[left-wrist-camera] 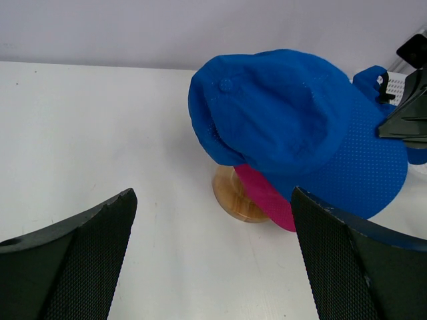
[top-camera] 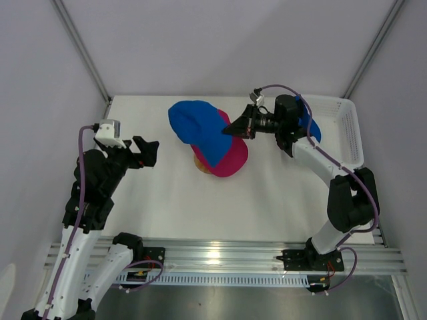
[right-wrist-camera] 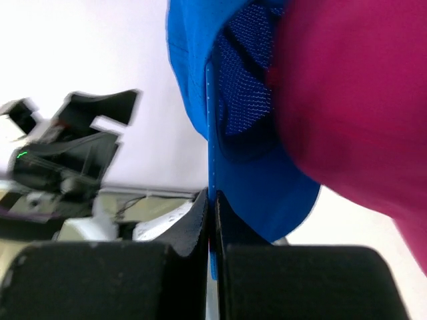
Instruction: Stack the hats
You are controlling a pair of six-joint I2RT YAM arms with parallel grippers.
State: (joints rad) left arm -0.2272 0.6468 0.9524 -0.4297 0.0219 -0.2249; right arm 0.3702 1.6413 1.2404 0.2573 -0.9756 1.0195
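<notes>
A royal blue cap (top-camera: pixel 198 129) lies over a magenta-pink cap (top-camera: pixel 230 162) on the wooden stand (top-camera: pixel 200 162) at mid-table. My right gripper (top-camera: pixel 230 127) is shut on the blue cap's brim (right-wrist-camera: pixel 220 120), gripping its edge between the fingers. The pink cap (right-wrist-camera: pixel 353 100) fills the right of the right wrist view. A second blue cap (top-camera: pixel 311 127) lies in the white basket, mostly hidden behind the right wrist. My left gripper (top-camera: pixel 148 152) is open and empty, left of the stack. In the left wrist view the blue cap (left-wrist-camera: pixel 287 120) only partly covers the pink brim (left-wrist-camera: pixel 267 197) and the stand (left-wrist-camera: pixel 237 197).
A white mesh basket (top-camera: pixel 348 127) stands at the back right of the table. White walls with metal posts close in the back and sides. An aluminium rail (top-camera: pixel 220 257) runs along the near edge.
</notes>
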